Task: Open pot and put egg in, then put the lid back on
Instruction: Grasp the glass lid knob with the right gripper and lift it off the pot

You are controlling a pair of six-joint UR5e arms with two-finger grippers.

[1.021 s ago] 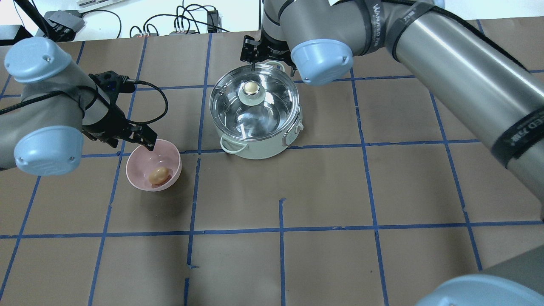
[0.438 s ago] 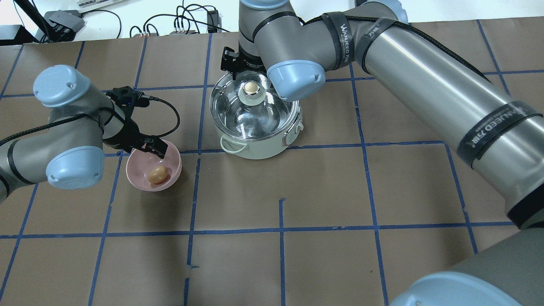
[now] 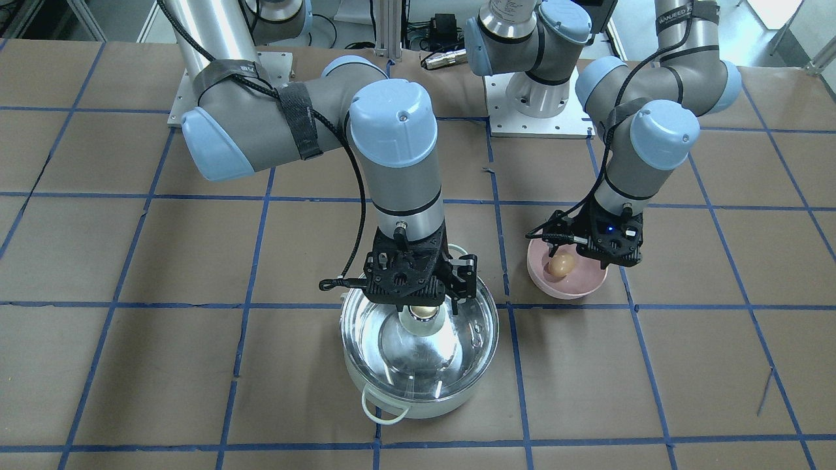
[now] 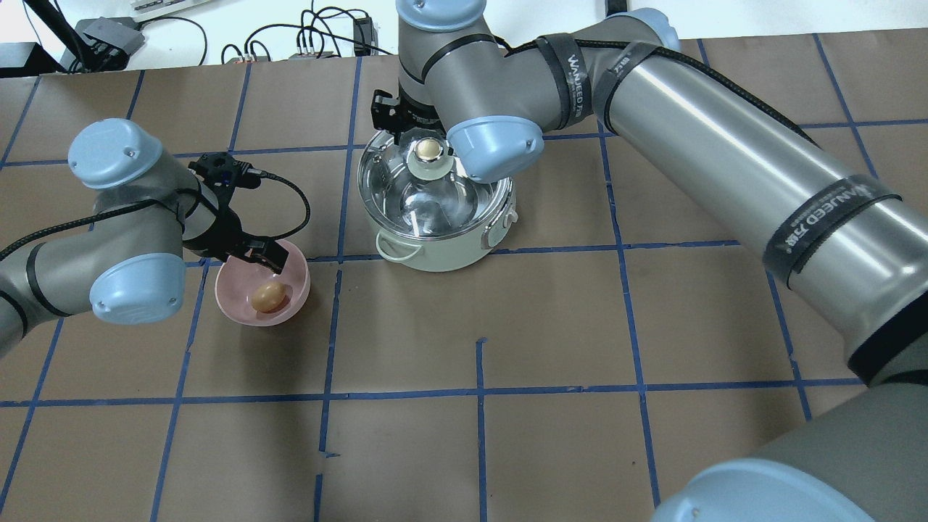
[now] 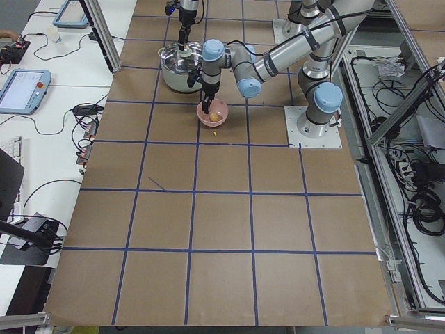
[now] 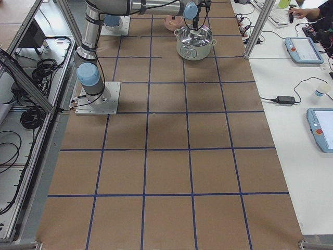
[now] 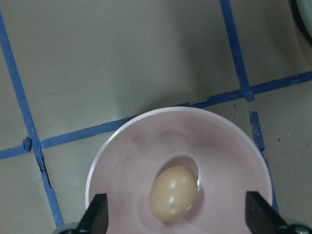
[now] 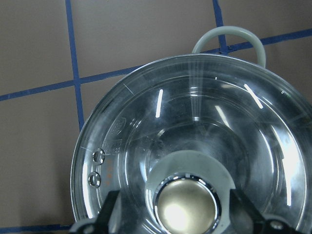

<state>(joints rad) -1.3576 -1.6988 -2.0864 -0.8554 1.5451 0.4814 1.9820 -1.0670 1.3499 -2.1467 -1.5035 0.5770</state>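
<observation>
The cream-white pot stands at the table's far middle with the clear glass lid on it. It also shows in the front view. My right gripper is open just above the lid. Its fingers stand on either side of the brassy knob, apart from it. The tan egg lies in a pink bowl to the left of the pot. My left gripper is open above the bowl, its fingertips on either side of the egg, clear of it.
The pink bowl sits about a hand's width from the pot's loop handle. Cables and power boxes lie beyond the table's far edge. The arm bases stand on the robot's side. Brown paper with blue tape lines covers the table.
My right arm has swung left, bringing its gripper over the lid's knob. My left gripper has moved down over the egg.
</observation>
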